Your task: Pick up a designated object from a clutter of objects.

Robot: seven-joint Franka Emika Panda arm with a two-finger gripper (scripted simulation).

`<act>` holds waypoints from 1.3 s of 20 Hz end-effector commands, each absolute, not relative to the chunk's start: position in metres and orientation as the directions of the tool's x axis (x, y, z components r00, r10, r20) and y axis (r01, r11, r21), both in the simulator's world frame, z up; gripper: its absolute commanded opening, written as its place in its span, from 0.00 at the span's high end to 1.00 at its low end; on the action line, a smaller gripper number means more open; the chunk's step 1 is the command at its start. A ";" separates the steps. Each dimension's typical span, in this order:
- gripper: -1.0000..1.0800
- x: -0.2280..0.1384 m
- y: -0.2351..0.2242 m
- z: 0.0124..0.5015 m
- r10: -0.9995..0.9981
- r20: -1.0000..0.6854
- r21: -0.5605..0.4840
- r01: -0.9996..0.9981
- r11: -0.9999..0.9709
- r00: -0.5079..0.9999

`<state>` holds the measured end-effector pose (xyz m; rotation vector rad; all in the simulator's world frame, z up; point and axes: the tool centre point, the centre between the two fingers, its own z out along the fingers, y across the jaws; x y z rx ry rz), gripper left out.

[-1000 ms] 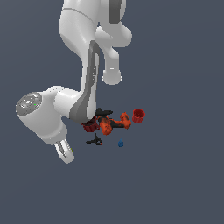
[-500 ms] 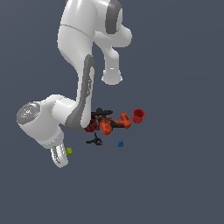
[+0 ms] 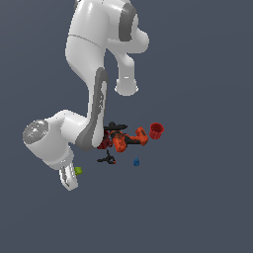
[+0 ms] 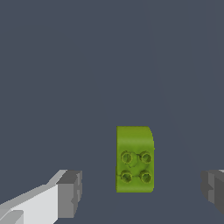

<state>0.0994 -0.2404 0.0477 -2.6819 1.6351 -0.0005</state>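
**Green block under the open gripper**

Green and small, the block has four round bumps on top. It lies flat on the grey floor, between the two fingers of the gripper. The fingers are spread wide and do not touch it. The pile of red cups and an orange drill sits apart from it.

Small black-and-orange clamp lying on the plain dark grey-blue ground, beside the heap
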 end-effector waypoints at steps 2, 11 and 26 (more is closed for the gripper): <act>0.04 0.098 -0.241 0.029 -0.890 -0.001 0.000 -0.890 -0.456 0.456; 1.00 0.100 -0.241 0.012 -0.891 0.000 0.000 -0.891 -0.455 0.455; 1.00 0.098 -0.238 0.016 -0.890 0.000 0.000 -0.890 -0.455 0.455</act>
